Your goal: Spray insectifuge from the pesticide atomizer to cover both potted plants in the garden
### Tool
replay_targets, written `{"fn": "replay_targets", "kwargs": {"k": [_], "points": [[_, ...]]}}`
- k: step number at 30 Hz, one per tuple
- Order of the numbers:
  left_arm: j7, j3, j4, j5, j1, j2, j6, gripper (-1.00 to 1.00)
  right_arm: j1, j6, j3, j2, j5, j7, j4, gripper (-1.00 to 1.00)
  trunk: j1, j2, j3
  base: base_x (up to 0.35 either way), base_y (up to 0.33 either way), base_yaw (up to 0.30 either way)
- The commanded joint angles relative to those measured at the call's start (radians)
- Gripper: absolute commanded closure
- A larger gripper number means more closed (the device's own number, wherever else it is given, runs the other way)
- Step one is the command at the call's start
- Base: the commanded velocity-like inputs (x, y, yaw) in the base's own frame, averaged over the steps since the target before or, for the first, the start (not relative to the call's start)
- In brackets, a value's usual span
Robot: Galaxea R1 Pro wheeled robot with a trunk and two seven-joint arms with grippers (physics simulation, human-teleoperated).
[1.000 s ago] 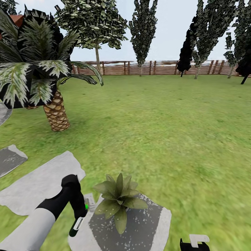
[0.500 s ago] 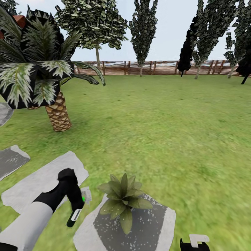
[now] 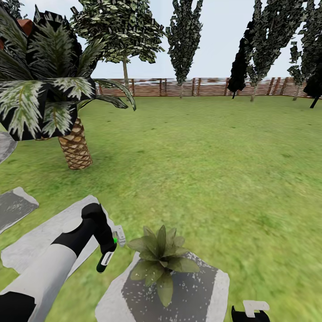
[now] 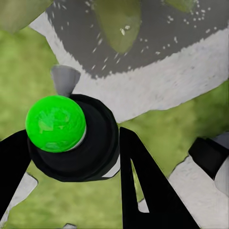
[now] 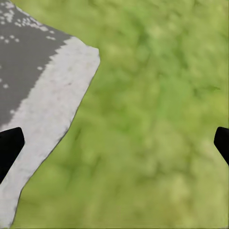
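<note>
Green lawn point(image 3: 214, 170) stretches to a brown slatted fence point(image 3: 201, 87) as we look down on our left gripper point(image 3: 110, 248), clamped on the pesticide atomizer point(image 3: 105, 259) just beside a potted plant point(image 3: 162, 257); the slim black cylinder hangs tilted, its long axis running from the bright green spot near the fingers down and slightly toward our left side, lower end over the grass between two stepping stones. We see the plant's pointed leaves spread over a grey stepping stone point(image 3: 197, 290), its pot hidden under them, and a second pale stone point(image 3: 42, 243) lying under our left arm. From the left wrist camera we look end-on at the atomizer point(image 4: 71, 138), a round black body capped by a green ball, held between the black fingers point(image 4: 148, 191) with a leaf and the speckled stone beyond. Our right gripper point(image 5: 114, 143) hovers over grass beside a stone edge point(image 5: 43, 105), fingertips far apart. A palm point(image 3: 74, 143) stands well apart on the left
</note>
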Motion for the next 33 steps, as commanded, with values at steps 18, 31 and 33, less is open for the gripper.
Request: {"fn": "replay_targets", "kwargs": {"k": [18, 31, 33], "points": [[0.012, 0.001, 0.006, -0.080, 0.005, 0.039, 0.007, 1.00, -0.001, -0.002, -0.008, 0.000, 0.011, -0.004, 0.001, -1.00, 0.000, 0.000, -0.001, 0.049, 0.004, 0.000], [0.014, 0.004, 0.006, -0.082, 0.033, 0.041, 0.007, 1.00, -0.001, -0.002, -0.008, 0.000, 0.011, -0.004, 0.001, -1.00, 0.000, 0.000, -0.001, 0.115, -0.059, 0.000], [0.016, 0.004, 0.006, -0.083, 0.033, 0.042, 0.007, 1.00, -0.001, -0.002, -0.008, 0.000, 0.011, -0.004, 0.001, -1.00, 0.000, 0.000, -0.001, 0.013, -0.011, 0.000]]}}
